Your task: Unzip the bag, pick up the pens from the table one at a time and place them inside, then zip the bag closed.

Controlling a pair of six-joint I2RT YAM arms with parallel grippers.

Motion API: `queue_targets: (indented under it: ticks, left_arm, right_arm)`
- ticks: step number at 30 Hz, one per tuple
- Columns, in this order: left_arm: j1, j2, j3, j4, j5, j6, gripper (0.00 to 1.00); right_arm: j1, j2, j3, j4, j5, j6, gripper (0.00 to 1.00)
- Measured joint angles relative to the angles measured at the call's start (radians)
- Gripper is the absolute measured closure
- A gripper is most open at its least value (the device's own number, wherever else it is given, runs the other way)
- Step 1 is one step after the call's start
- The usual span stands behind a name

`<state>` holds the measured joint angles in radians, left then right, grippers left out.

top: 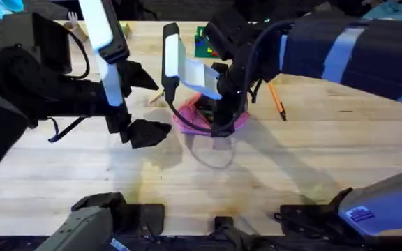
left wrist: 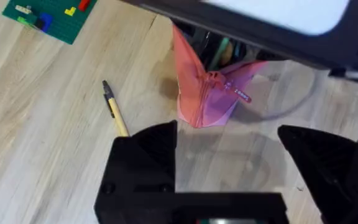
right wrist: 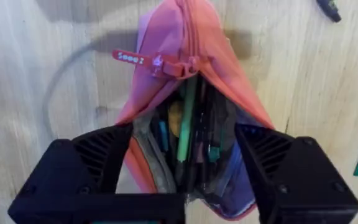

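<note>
Pink soft fabric pencil pouch (top: 208,115) with purple lining: lies mid-counter on the light-wood plank counter (top: 271,181), its zipper partly open, the pink pull tab (right wrist: 157,61) lying across the closed stretch, slim green and dark sticks visible inside the mouth. My right pincer (right wrist: 185,171): over the pouch's open end, jaws apart, one finger on each side of the mouth; whether they touch the fabric I cannot tell. My left pincer (left wrist: 229,165): jaws apart, holding nothing, just beside the pouch's closed end. Tan pen with black end (left wrist: 114,107): flat on the counter near the pouch. Orange pen with dark tip (top: 278,102): flat on the counter on the pouch's other side. Green board with coloured pieces (left wrist: 48,15): farther back.
</note>
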<state>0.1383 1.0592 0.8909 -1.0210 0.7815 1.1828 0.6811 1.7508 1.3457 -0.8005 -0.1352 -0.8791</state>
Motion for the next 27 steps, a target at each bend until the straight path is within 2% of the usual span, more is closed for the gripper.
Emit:
queue_targets:
  ticks: [19,27]
  left_arm:
    - [0.000,0.000,0.000,0.000,0.000,0.000,0.007]
    - [0.000,0.000,0.000,0.000,0.000,0.000,0.008]
  right_arm:
    - [0.000,-0.010,0.000,-0.012,0.000,0.042,0.004]
    - [0.000,-0.132,0.000,-0.042,0.000,0.085,0.004]
